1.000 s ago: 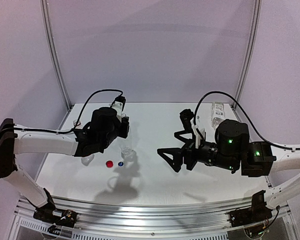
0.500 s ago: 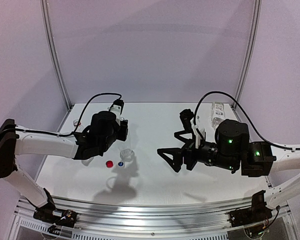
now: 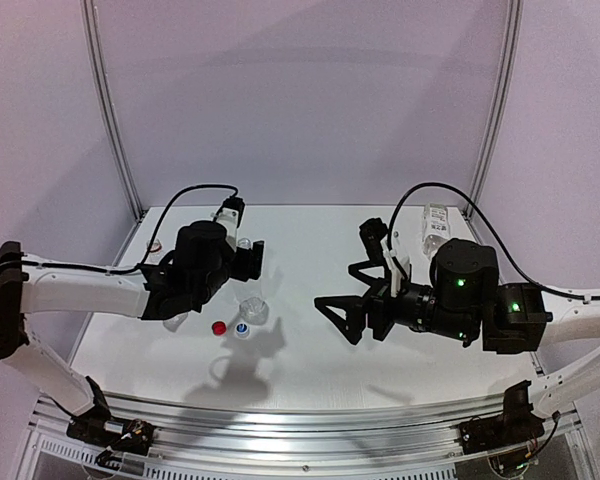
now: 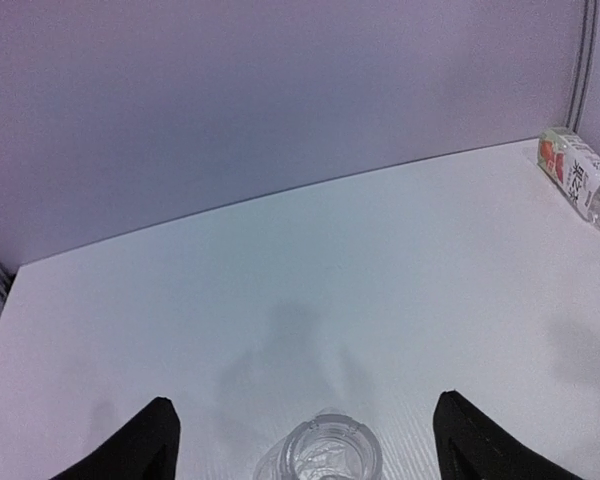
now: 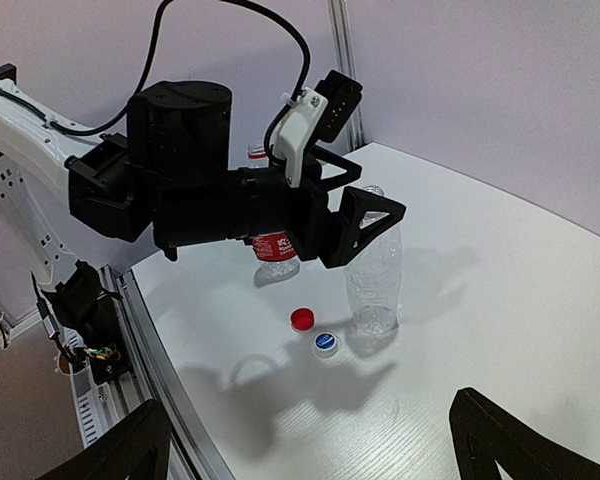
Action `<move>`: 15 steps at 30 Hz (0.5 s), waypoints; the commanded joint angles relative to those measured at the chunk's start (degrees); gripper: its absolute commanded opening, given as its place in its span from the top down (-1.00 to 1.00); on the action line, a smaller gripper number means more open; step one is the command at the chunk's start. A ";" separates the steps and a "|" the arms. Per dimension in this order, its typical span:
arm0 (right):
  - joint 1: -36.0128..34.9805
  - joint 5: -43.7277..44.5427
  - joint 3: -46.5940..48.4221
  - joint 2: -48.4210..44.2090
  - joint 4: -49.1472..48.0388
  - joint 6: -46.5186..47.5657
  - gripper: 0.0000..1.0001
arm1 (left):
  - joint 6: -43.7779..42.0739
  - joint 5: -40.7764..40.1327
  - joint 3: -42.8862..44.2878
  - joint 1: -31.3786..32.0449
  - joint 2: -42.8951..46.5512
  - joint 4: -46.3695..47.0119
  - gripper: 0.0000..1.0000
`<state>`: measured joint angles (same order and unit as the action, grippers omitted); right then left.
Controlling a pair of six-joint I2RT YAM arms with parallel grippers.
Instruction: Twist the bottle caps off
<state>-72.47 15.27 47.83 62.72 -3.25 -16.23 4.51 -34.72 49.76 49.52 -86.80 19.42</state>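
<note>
red cap (image 3: 219, 327) and blue cap (image 3: 241, 328) lie off on the near-left table (image 3: 310, 365), beside the open ribbed bottle (image 3: 252, 310). left claw (image 4: 302, 410) spread apart over its mouth; right claw (image 5: 310, 415) apart, empty. far-right bottle (image 3: 435, 225) likely not yet done; its cap can't be made out.

bright, even, soft light from overhead, with a lilac cast on the walls (image 3: 300, 100). soft grey shadows lie on the white table (image 3: 310, 345), with no harsh glare; the clear bottle (image 5: 373, 280) catches small glints. the top view bends slightly at its edges.
</note>
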 commanded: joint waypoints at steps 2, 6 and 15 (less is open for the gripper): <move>0.04 -0.08 -0.35 -0.15 -0.30 -0.46 -0.99 | 0.50 1.48 -0.39 0.77 5.58 -4.72 -0.96; 0.03 0.21 -0.29 -0.31 -0.01 -0.60 -0.99 | 0.60 1.94 -0.41 1.30 9.61 -8.75 -0.98; 0.06 5.15 -0.29 1.43 -0.14 -1.66 -0.99 | 7.41 -1.46 0.21 5.45 22.56 -27.28 -0.97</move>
<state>-72.47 16.80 47.83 62.78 -3.25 -16.71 7.70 -33.80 49.63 52.73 -68.99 3.92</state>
